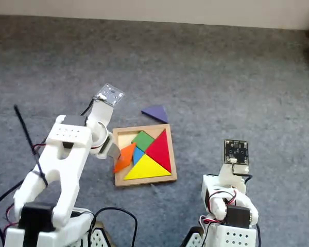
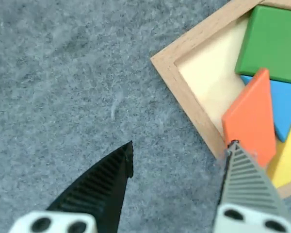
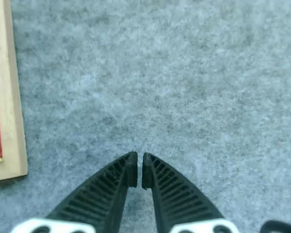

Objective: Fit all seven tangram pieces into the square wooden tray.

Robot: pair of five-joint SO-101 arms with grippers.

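Observation:
The square wooden tray (image 1: 168,149) lies on the carpet between the arms. In it sit a green square (image 1: 143,140), a red triangle (image 1: 160,146), a yellow triangle (image 1: 147,169) and a blue piece (image 1: 138,155). An orange piece (image 2: 252,121) lies tilted across the tray's rim (image 2: 184,92), mostly inside. My left gripper (image 2: 179,145) is open just outside that rim, its grey fingertip (image 2: 235,155) touching the orange piece's end. A purple triangle (image 1: 155,113) lies on the carpet beyond the tray. My right gripper (image 3: 136,170) is shut over bare carpet, with the tray's edge (image 3: 9,97) to one side.
Grey carpet covers the whole table. The right arm (image 1: 232,185) stands folded close to its base, to the right of the tray. A black cable (image 1: 26,134) sticks up beside the left arm.

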